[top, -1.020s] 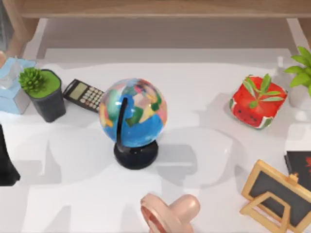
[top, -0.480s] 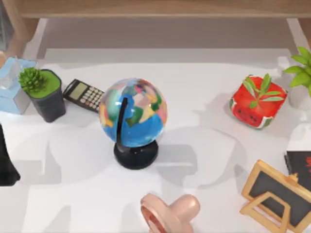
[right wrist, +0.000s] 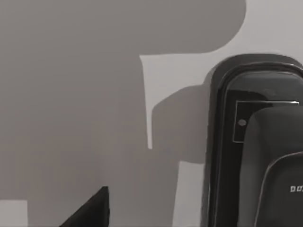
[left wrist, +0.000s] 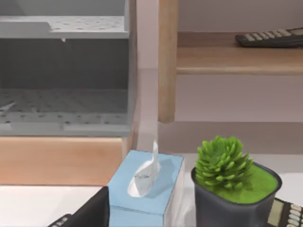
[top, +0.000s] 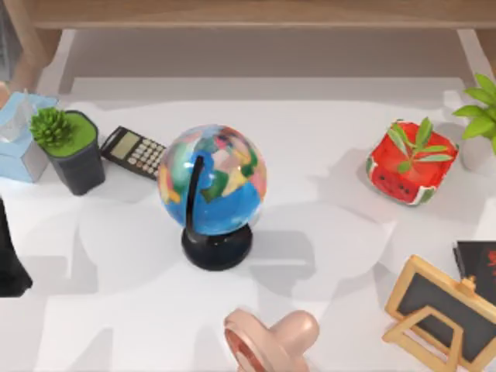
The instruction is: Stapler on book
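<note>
Your left arm [top: 11, 256]: parked at the table's left edge; grip state unreadable. Book [top: 478, 260]: flat at the right edge, behind the easel [top: 440, 314]. Black stapler [right wrist: 258, 142]: below your right wrist.

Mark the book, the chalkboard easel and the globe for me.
book [top: 480, 263], top view, on its black cover at the table's right edge.
chalkboard easel [top: 442, 304], top view, on its dark board.
globe [top: 213, 180], top view, on the sphere.

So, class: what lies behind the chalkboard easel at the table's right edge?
Behind the easel a black book with a red print lies flat on the table. One corner of it shows; the easel and the picture's edge hide the rest.
</note>
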Motion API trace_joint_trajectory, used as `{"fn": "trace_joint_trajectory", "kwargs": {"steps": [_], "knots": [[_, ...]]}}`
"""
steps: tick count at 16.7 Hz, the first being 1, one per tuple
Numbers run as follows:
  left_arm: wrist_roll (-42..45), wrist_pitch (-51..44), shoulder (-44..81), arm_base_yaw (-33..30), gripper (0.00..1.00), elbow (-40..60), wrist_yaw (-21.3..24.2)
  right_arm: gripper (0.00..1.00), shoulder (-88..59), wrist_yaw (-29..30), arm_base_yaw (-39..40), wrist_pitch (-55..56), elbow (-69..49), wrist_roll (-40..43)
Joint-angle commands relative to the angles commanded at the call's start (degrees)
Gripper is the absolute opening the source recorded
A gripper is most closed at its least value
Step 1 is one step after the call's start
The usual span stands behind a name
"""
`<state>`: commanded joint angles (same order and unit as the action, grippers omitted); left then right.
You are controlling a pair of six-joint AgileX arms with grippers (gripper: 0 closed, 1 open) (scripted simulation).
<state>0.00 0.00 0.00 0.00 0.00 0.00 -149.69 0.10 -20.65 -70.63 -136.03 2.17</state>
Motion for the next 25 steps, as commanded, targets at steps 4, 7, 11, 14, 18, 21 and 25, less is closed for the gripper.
{"fn": "trace_joint_trajectory", "kwargs": {"steps": [4,7,11,14,18,21,25], "knots": [[0.0,0.0,0.0,0.0,1.00,0.0,0.0,0.85,0.0,0.0,0.0,0.0,0.0,0.0],[0.0,0.0,0.0,0.0,1.00,0.0,0.0,0.62,0.0,0.0,0.0,0.0,0.0,0.0],[0.0,0.0,0.0,0.0,1.00,0.0,0.0,0.32,0.0,0.0,0.0,0.0,0.0,0.0],[0.0,0.0,0.0,0.0,1.00,0.0,0.0,0.10,0.0,0.0,0.0,0.0,0.0,0.0],[0.0,0.0,0.0,0.0,1.00,0.0,0.0,0.00,0.0,0.0,0.0,0.0,0.0,0.0],[0.0,0.0,0.0,0.0,1.00,0.0,0.0,0.00,0.0,0.0,0.0,0.0,0.0,0.0],[0.0,0.0,0.0,0.0,1.00,0.0,0.0,0.00,0.0,0.0,-0.1,0.0,0.0,-0.1]]}}
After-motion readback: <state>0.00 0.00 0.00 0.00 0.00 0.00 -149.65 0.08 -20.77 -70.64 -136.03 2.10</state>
